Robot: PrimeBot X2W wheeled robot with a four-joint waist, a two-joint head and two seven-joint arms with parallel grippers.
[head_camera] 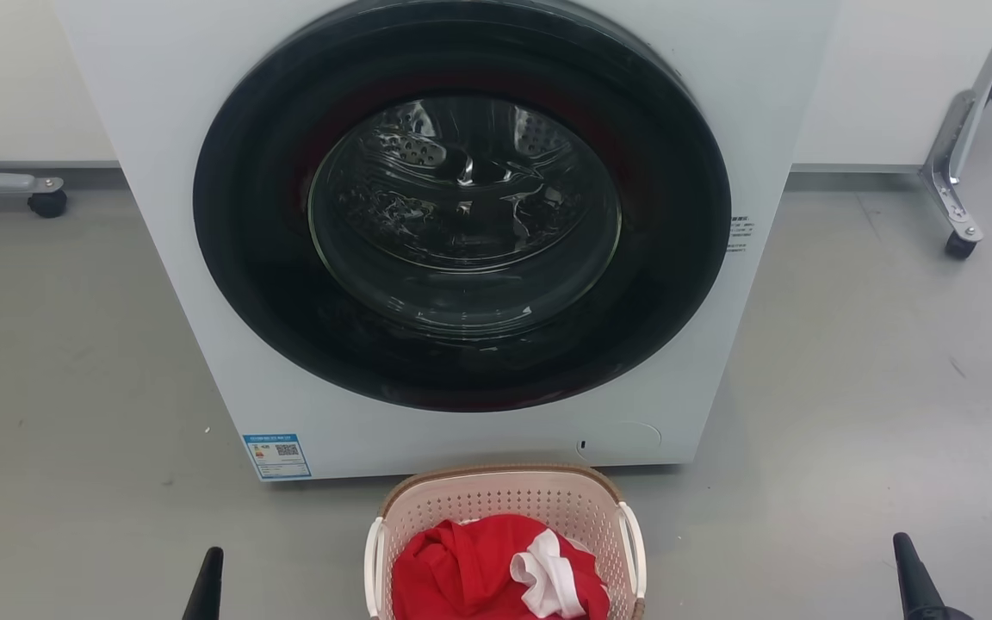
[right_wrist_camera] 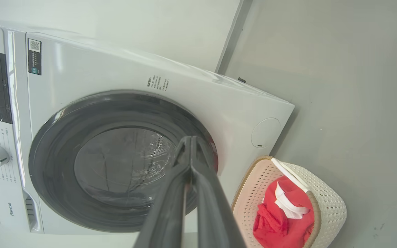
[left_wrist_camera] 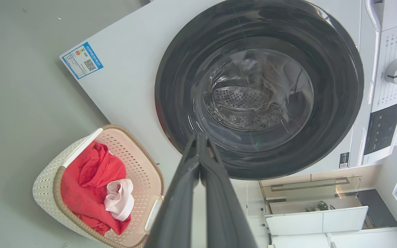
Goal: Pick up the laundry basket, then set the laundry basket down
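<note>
The laundry basket (head_camera: 505, 504) stands on the grey floor just in front of the washing machine, at the bottom middle of the head view. It is pale cream with perforated walls, a brown rim and white side handles, and holds red and white clothes. The left wrist view has the laundry basket (left_wrist_camera: 52, 182) at lower left, the right wrist view has the laundry basket (right_wrist_camera: 329, 203) at lower right. My left gripper (head_camera: 207, 573) pokes up left of the basket and my right gripper (head_camera: 909, 560) far to its right. In the wrist views the left gripper (left_wrist_camera: 199, 137) and right gripper (right_wrist_camera: 191, 141) are shut, empty.
A white front-loading washing machine (head_camera: 160, 215) with a closed dark round door (head_camera: 461, 207) rises right behind the basket. Wheeled metal frame legs (head_camera: 957, 198) stand at the far right and a caster (head_camera: 46, 202) at the far left. Open grey floor lies on both sides.
</note>
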